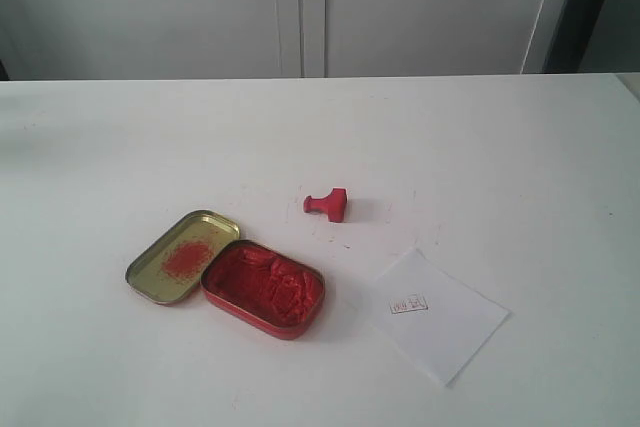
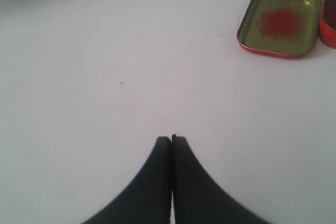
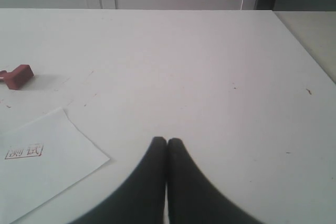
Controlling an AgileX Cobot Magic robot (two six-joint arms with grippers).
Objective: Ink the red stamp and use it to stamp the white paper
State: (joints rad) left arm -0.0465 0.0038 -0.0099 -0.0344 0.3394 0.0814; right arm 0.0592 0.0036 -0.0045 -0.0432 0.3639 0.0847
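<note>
On the white table (image 1: 500, 147) the red stamp (image 1: 327, 204) is lying mid-table on its side, handle pointing toward the left arm's side. The right gripper (image 3: 167, 141) — closed, empty — is facing it and looking nearer; the left gripper (image 2: 171, 139), likewise closed and empty, is not.

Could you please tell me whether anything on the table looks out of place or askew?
The red stamp lies tipped on its side, handle sideways rather than up, apart from the red ink tin. The white paper sits skewed and already bears a red imprint.
</note>
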